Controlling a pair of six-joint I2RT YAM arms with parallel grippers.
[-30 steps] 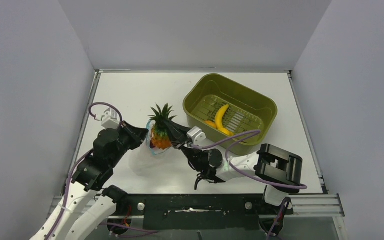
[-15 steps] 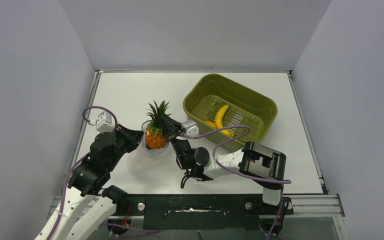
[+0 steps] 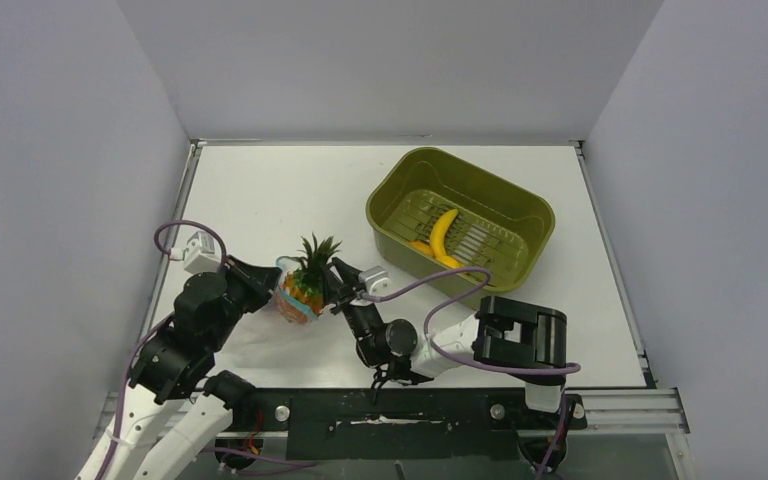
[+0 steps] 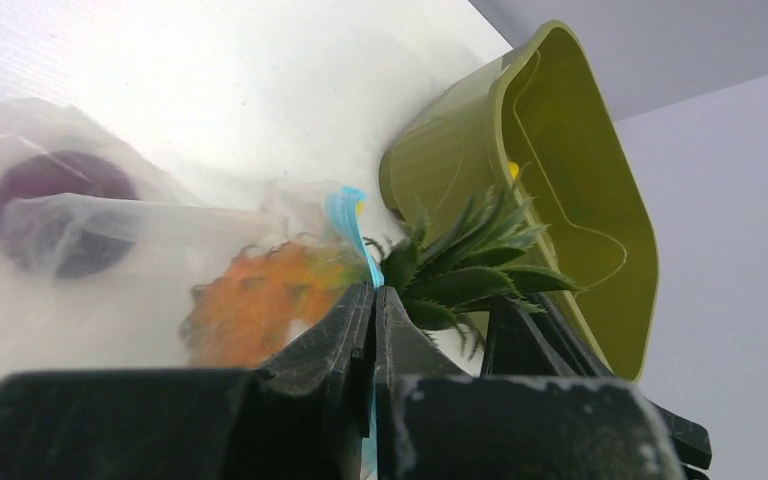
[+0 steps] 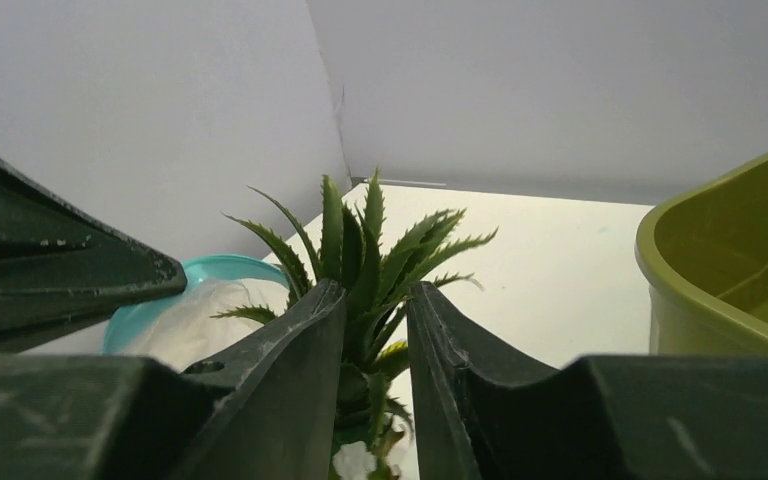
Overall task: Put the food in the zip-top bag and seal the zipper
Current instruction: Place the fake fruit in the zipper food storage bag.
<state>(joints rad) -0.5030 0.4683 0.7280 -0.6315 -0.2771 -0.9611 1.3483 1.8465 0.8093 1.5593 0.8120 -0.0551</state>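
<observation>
On the far right of the table, the olive-green basin holds the banana and a yellow-orange piece. Left and nearer, the zip-top bag contains a purple piece and the body of the toy pineapple, its crown outside. The left gripper is pinched tight on the zipper. The right gripper is opening around the leafy crown.

The orange fruit now sits lower and nearer the arm bases than one second ago. Its body is sunk into the mouth of the zip-top bag instead of standing above it. The right gripper, opening around the leafy top, is displaced with it downward. The left gripper, pinching the bag's mouth, is drawn back toward the near-left, and the bag is shifted with it.
</observation>
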